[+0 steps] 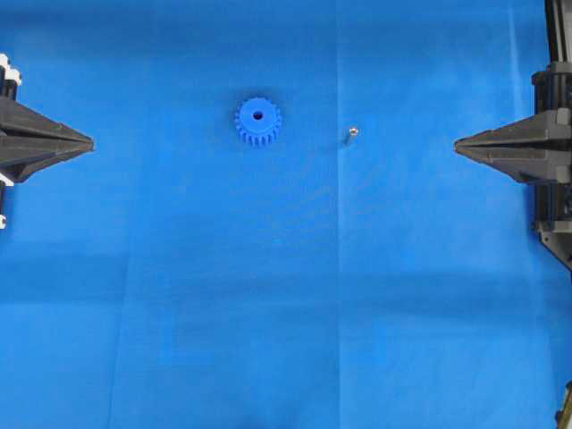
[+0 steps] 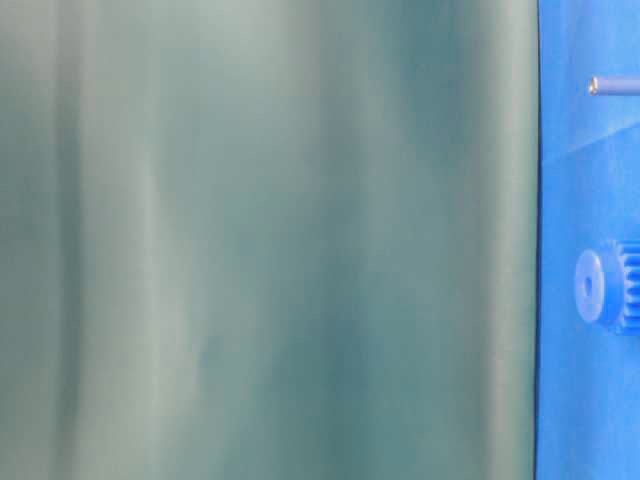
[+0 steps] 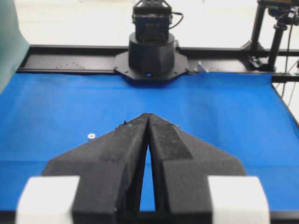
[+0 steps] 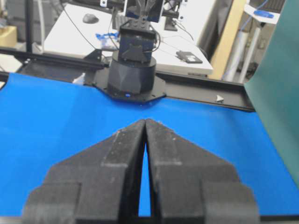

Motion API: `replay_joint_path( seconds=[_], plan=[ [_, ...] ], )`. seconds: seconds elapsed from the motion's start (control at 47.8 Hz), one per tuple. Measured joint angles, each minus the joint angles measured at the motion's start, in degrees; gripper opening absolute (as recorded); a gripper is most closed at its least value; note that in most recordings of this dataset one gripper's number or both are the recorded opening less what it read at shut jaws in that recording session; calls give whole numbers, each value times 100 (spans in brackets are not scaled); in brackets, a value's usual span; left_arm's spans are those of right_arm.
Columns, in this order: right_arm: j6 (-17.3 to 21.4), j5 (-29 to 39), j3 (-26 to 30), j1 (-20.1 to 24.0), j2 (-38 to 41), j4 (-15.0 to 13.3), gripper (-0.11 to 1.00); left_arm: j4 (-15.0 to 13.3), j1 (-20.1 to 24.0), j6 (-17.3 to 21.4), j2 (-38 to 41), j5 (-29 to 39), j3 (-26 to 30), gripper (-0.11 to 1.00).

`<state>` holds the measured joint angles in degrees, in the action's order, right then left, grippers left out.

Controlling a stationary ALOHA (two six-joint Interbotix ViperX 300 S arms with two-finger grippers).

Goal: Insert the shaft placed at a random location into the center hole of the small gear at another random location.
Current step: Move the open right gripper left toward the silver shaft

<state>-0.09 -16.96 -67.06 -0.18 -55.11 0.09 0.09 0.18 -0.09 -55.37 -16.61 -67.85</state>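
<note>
In the left wrist view the left claw fills the foreground, clenched with its tips meeting and nothing between them, above the blue cloth that covers the worktop; past it, a little to the left, the shaft stands on end as a small silvery dot, and farther back the opposite arm's dark base sits at the cloth's far edge. The right wrist view shows the right claw likewise clenched on nothing over the cloth, with the other arm's base beyond it. From overhead the left claw points in from the left edge and the right claw from the right edge, both well apart from the parts. The gear lies flat in the upper middle of the cloth, hub up, its dark hole open; the shaft stands well apart from it on the side toward the right claw. At table level, a green backdrop fills most of the frame, with gear and shaft cut by the right edge
</note>
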Motion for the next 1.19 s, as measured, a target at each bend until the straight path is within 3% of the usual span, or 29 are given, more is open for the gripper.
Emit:
replay_joint_path(
  seconds=[0.126, 0.524, 0.691, 0.921, 1.026, 1.194],
  plan=[
    [-26, 26, 9, 0, 9, 0, -6, 0, -18, -18, -9, 123, 0, 0],
    [9, 97, 9, -123, 316, 0, -2, 0, -26, -18, -211, 211, 0, 0],
    [26, -149, -35, -448, 791, 114, 21, 0, -35, -18, -220, 237, 9, 0],
    [26, -756, -62, -721, 2039, 360, 84, 0, -26, -18, -220, 237, 0, 0],
    [26, -1266, -79, -721, 2654, 519, 82, 0, -26, -18, -229, 237, 0, 0],
    [35, -2057, -88, -738, 3718, 1002, 80, 0, 0, -26, -220, 237, -9, 0]
  ],
)
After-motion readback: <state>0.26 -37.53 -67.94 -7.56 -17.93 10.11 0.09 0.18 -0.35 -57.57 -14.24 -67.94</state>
